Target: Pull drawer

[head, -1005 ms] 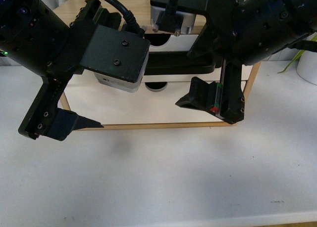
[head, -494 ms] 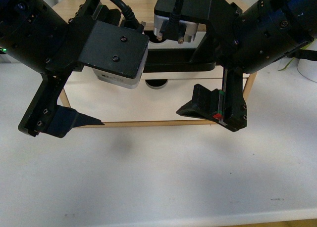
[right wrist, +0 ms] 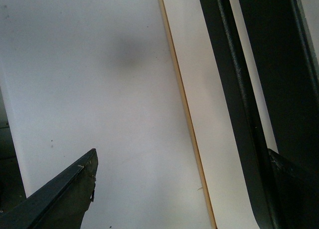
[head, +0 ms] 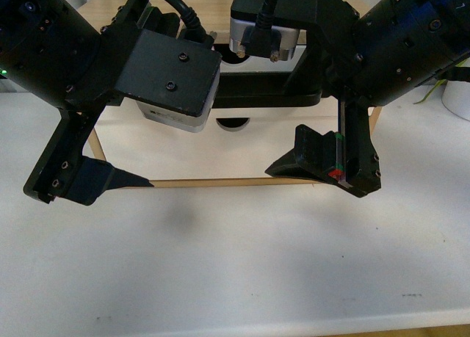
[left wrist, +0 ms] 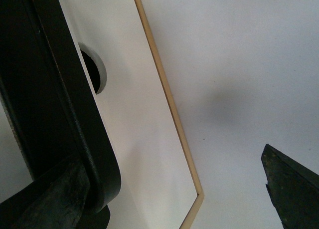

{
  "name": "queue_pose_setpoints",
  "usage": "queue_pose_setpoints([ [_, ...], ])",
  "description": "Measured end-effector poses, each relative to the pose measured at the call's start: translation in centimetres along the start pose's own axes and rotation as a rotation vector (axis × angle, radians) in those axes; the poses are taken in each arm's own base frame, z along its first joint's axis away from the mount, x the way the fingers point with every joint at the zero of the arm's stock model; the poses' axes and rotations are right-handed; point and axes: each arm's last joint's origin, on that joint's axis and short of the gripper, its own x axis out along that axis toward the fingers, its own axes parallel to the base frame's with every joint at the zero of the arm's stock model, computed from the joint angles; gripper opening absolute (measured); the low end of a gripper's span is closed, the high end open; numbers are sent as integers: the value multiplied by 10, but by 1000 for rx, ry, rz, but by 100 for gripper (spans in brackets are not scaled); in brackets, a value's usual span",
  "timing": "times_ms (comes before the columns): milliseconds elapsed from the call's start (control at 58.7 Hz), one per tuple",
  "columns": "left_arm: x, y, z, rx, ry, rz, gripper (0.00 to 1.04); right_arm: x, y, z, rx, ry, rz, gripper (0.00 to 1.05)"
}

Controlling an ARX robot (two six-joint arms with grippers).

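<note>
A white table (head: 235,263) carried a wooden cabinet (head: 220,182) at its far side. The drawer (head: 250,84) sat in it above a lower white front (head: 183,155), its black bar handle (head: 294,96) jutting forward. The left gripper (left wrist: 172,169) hovered at one end of the handle, spread wide and empty, one finger (left wrist: 50,199) just beside the bar. The right gripper (right wrist: 182,154) gaped likewise at the other end, grasping nothing.

front cam sits between arms, looks steeply down over desk (head: 235,263), both wrist cams close in, all three share bar handle (head: 253,91)
</note>
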Motion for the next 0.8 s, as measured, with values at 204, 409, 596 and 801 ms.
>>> queue_pose_setpoints([
  [204,-2,-1,1,-2,-1,-9,98,-2,2,1,-7,-4,18,96],
  [409,-7,-9,3,2,-3,-18,98,-4,11,2,-21,-3,31,96],
  [596,-14,-25,5,19,-10,-13,98,-7,27,4,-43,-3,45,96],
  [801,-25,-45,9,29,-25,-7,99,-12,47,6,-71,-9,59,96],
])
